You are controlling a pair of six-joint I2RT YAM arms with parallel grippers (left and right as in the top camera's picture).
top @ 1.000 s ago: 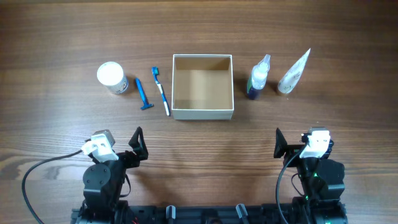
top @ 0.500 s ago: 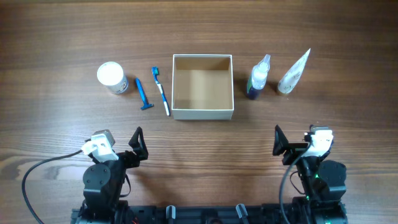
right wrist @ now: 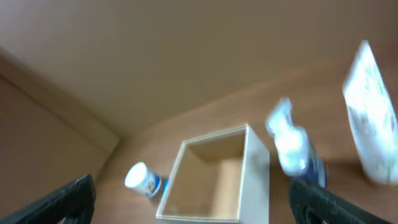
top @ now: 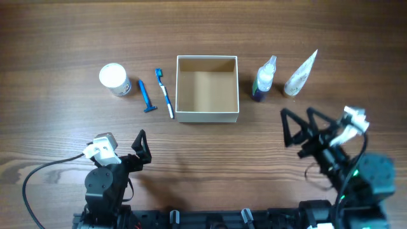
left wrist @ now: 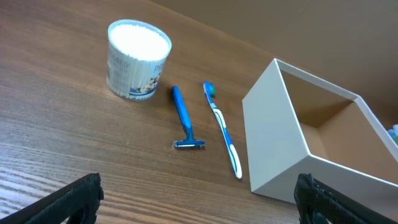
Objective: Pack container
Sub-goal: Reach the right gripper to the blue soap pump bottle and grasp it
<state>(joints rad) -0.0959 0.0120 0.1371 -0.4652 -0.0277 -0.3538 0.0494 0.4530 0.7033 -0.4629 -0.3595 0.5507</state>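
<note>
Okay, container [top: 206, 116] sits central on the wooden table [top: 63, 38], well apart from both arms: left gripper [top: 144, 146] gapes wide beyond its near-left corner; right gripper [top: 297, 122], fingers parted too, off its near-right corner.

One wooden table [top: 57, 32] holds one square white cardboard box [top: 206, 116], one round white-topped jar [top: 114, 78], one blue razor [top: 146, 97], one blue-and-white toothbrush [top: 165, 94], one small spray bottle [top: 264, 79], one white squeeze tube [top: 300, 74].
</note>
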